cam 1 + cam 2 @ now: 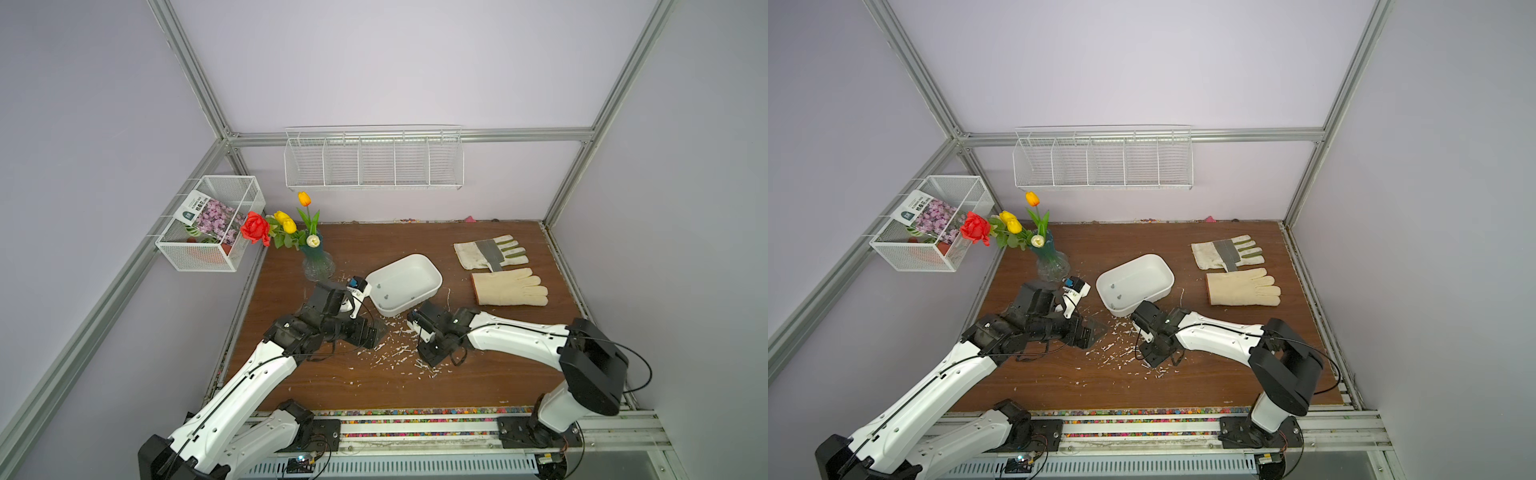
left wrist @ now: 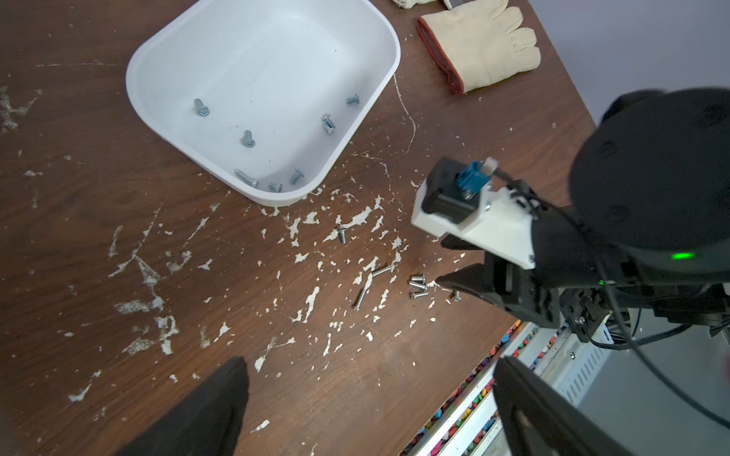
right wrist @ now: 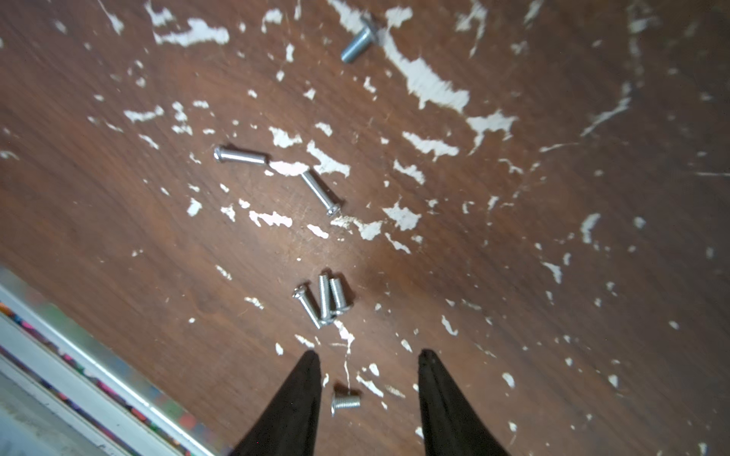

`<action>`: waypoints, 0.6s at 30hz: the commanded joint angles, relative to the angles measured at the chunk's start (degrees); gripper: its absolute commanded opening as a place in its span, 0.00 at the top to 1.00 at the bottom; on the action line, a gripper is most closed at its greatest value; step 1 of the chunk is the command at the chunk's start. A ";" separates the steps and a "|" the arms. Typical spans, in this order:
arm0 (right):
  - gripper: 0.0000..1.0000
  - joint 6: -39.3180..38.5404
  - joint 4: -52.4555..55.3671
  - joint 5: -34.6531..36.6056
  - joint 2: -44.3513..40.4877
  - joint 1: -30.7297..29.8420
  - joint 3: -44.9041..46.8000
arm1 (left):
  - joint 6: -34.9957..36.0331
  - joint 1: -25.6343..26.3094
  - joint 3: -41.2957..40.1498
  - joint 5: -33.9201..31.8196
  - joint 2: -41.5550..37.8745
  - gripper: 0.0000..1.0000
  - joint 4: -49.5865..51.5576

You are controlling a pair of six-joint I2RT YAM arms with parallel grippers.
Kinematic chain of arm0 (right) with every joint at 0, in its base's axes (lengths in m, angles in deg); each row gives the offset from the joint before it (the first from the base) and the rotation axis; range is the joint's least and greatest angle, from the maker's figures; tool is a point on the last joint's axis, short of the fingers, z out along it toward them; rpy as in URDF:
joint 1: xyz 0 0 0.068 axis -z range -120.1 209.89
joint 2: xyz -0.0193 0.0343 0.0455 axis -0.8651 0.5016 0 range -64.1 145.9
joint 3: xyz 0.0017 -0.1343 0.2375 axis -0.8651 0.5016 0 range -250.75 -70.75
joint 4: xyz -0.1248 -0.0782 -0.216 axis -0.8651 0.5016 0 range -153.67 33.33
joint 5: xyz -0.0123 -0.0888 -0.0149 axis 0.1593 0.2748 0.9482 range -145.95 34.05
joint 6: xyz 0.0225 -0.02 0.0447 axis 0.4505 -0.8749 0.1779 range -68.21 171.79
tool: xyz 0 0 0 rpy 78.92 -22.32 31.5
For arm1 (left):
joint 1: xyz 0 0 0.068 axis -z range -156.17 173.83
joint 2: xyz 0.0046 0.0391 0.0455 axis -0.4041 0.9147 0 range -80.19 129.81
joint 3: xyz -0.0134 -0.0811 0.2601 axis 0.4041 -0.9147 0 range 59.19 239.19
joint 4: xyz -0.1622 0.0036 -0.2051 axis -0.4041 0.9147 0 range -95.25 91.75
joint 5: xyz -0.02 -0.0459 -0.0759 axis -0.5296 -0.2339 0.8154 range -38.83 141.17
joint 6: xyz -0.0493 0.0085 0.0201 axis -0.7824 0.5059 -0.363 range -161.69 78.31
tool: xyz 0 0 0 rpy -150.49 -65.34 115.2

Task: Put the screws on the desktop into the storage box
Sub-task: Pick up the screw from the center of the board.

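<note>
In both top views the white storage box sits on the brown tabletop, between a glass vase of flowers and 2 gloves. A few small grey screws show on its floor. The left arm and the right arm both reach in over the white-flaked patch just in front of the box.

In the left wrist view the storage box holds at least 7 screws, spread over its floor. More lie loose on the tabletop in front of it. The left gripper is spread wide with nothing in it, its 2 dark fingers far apart above bare board. The right gripper is low over the tabletop, just beside a cluster of 3 screws.

In the right wrist view the right gripper is partly spread and grips nothing. 1 of the screws, a short one, lies on the tabletop between its fingers and touches neither. Just past the fingertips lies the cluster of 3, then 2 longer screws apart from each other, and 1 short one farther off among the flakes.
</note>
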 commanded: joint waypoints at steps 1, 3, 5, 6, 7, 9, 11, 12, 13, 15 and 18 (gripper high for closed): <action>0.59 1.25 -0.73 0.09 2.13 -1.07 -1.27 | 1.02 -0.01 -1.18 2.85 0.16 0.00 -3.29; 0.60 1.47 -0.94 0.22 3.11 -1.37 -1.67 | 1.23 -0.01 -1.34 3.33 0.20 0.00 -3.45; 0.62 1.51 -0.97 0.46 3.63 -1.47 -2.11 | 1.36 -0.01 -1.47 3.74 0.35 0.00 -3.62; 0.62 1.51 -1.05 0.65 3.89 -1.42 -2.37 | 1.42 -0.01 -1.53 4.14 0.28 0.01 -3.79; 0.63 1.49 -0.93 0.75 4.04 -1.43 -2.56 | 1.37 -0.01 -1.58 4.35 0.35 0.01 -3.86; 0.64 1.36 -0.74 0.92 4.74 -1.42 -3.10 | 1.47 -0.01 -1.79 4.40 0.61 0.02 -3.99; 0.65 1.12 -0.47 0.92 5.36 -1.42 -3.54 | 1.48 -0.01 -1.75 4.67 0.83 0.02 -3.99; 0.65 1.01 -0.38 1.08 5.61 -1.43 -3.72 | 1.50 -0.01 -1.79 4.76 0.90 0.02 -3.99; 0.66 0.92 -0.30 1.26 5.86 -1.42 -3.82 | 1.50 -0.01 -1.77 4.91 1.03 0.03 -3.99; 0.68 0.76 -0.09 1.54 6.18 -1.46 -4.09 | 1.50 -0.01 -1.80 5.02 1.23 0.03 -4.07; 0.70 0.72 0.04 1.95 6.51 -1.43 -3.87 | 1.49 -0.01 -1.88 5.01 1.22 0.03 -4.08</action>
